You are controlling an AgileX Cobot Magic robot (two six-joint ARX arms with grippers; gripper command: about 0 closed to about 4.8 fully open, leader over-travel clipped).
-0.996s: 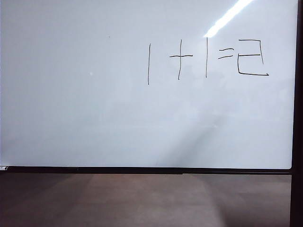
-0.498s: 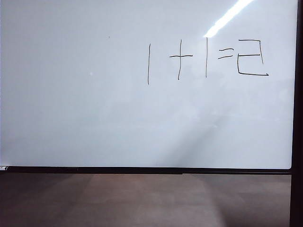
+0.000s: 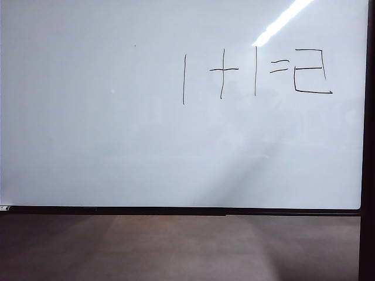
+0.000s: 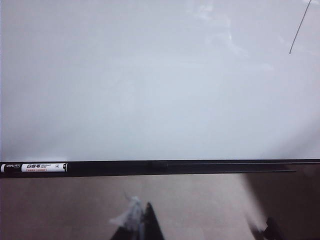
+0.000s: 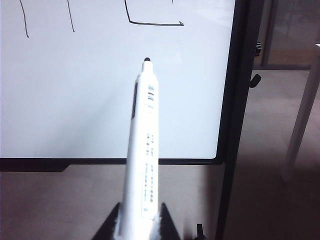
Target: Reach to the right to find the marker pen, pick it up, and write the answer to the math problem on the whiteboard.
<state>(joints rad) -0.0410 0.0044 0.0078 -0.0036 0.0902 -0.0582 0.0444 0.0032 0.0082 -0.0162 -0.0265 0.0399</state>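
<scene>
The whiteboard (image 3: 117,129) fills the exterior view. The math problem (image 3: 234,73), one plus one equals, is drawn at its upper right in thin black strokes. Right after it stands the answer (image 3: 310,71), a boxy two. The marker pen (image 5: 144,145), white-barrelled with a dark tip, points at the board in the right wrist view. My right gripper (image 5: 140,206) is shut on its lower barrel. The pen tip is below the answer's bottom stroke (image 5: 155,23). My left gripper (image 4: 142,215) is low before the board's lower frame, fingertips together and holding nothing. Neither arm shows in the exterior view.
A black pen with a pale label (image 4: 34,167) lies on the board's lower frame. The board's black right frame (image 5: 240,100) stands beside the held pen. A white post (image 5: 302,125) rises over brown floor beyond it.
</scene>
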